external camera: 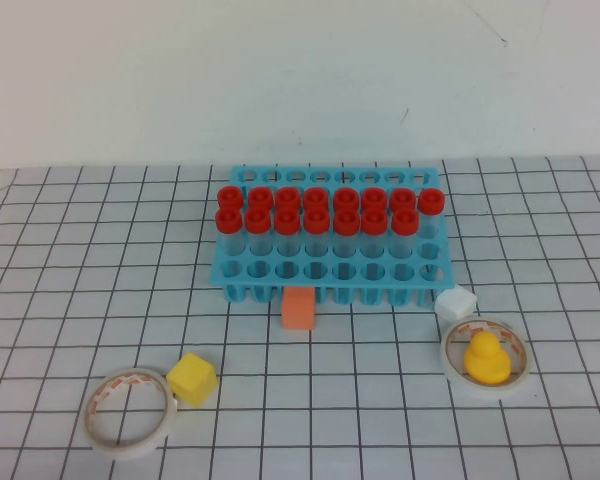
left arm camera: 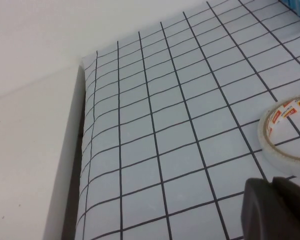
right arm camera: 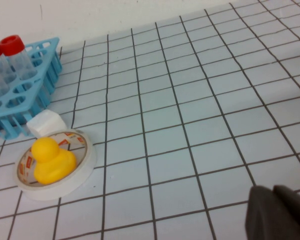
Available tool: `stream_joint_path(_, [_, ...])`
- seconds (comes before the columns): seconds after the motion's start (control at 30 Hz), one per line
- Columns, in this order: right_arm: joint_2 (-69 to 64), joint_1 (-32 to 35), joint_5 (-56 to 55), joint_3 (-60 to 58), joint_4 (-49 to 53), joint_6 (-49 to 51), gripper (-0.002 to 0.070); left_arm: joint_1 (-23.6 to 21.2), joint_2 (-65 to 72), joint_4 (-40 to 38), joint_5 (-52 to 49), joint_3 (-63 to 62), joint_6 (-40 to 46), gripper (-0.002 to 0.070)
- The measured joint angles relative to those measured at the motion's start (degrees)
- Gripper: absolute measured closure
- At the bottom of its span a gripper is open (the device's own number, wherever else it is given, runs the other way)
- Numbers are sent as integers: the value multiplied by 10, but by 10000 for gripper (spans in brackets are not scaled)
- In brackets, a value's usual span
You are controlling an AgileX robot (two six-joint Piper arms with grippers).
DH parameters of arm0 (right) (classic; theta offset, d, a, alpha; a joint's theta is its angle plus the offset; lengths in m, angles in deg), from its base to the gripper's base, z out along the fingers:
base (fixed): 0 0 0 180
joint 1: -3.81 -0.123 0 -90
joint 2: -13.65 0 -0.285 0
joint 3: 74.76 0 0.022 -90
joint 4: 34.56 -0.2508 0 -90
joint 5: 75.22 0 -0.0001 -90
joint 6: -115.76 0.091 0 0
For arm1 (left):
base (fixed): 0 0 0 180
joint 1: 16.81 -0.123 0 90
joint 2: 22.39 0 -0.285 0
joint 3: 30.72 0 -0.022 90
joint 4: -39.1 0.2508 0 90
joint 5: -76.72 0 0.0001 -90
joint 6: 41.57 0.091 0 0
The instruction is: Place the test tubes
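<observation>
Orange blk (external camera: 297,309) at rack (external camera: 332,284) front

1. Left pincer (left arm camera: 273,195): only its dark tips show, pressed together at the picture's corner; the rest is cut off.
2. Right pincer (right arm camera: 273,200): the same, tips only.
3. Tape roll (left arm camera: 271,122): cut by the edge; its red print is too small to read.
4. Rack (right arm camera: 38,92): mostly cut off in the right wrist view, with few tubes (right arm camera: 20,65) visible.

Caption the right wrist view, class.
Right gripper shut over grid; duck in tape roll near tube rack; left gripper by other roll.
</observation>
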Motion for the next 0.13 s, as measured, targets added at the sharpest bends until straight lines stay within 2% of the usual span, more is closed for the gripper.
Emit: stream_joint_path(0.13, [0, 0, 0, 0, 0, 0, 678, 0, 0, 0, 0, 0, 0, 676])
